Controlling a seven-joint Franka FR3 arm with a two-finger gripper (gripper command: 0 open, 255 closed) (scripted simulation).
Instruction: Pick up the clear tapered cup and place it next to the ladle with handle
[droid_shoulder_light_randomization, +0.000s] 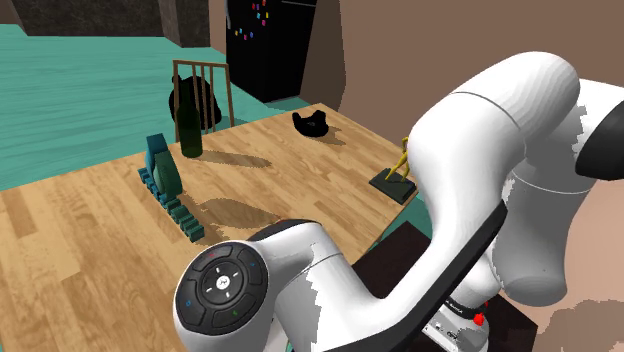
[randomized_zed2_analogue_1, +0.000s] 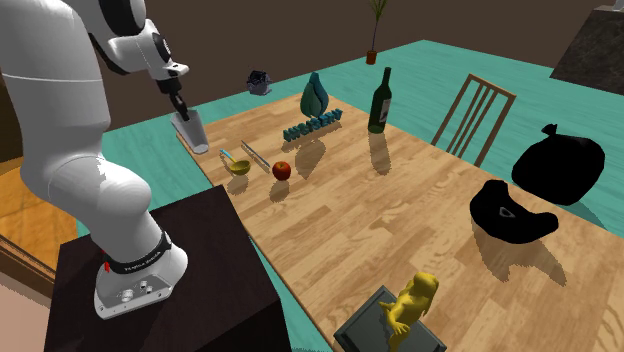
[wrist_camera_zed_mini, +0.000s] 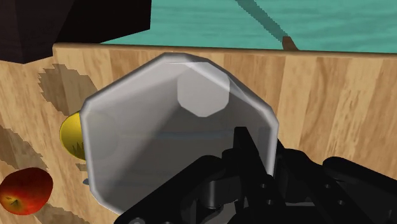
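Observation:
My gripper (randomized_zed2_analogue_1: 182, 108) is shut on the rim of the clear tapered cup (randomized_zed2_analogue_1: 192, 132), which hangs upright over the end of the wooden table (randomized_zed2_analogue_1: 400, 220). In the wrist view one finger (wrist_camera_zed_mini: 243, 145) reaches inside the cup (wrist_camera_zed_mini: 159, 127) and the other sits outside its wall. The yellow ladle (randomized_zed2_analogue_1: 238, 164) lies on the table just beyond the cup, its handle (randomized_zed2_analogue_1: 256, 155) pointing back toward the cup. Past the cup's side the wrist view catches the ladle's bowl (wrist_camera_zed_mini: 69, 132). I cannot tell whether the cup's base touches the table.
A red apple (randomized_zed2_analogue_1: 282, 170) lies beside the ladle. Farther along stand a teal ornament (randomized_zed2_analogue_1: 314, 100), a dark green bottle (randomized_zed2_analogue_1: 380, 102), a black object (randomized_zed2_analogue_1: 508, 215) and a yellow figurine (randomized_zed2_analogue_1: 410, 300). A wooden chair (randomized_zed2_analogue_1: 477, 115) stands at the far side. The dark stand (randomized_zed2_analogue_1: 180, 270) borders the table.

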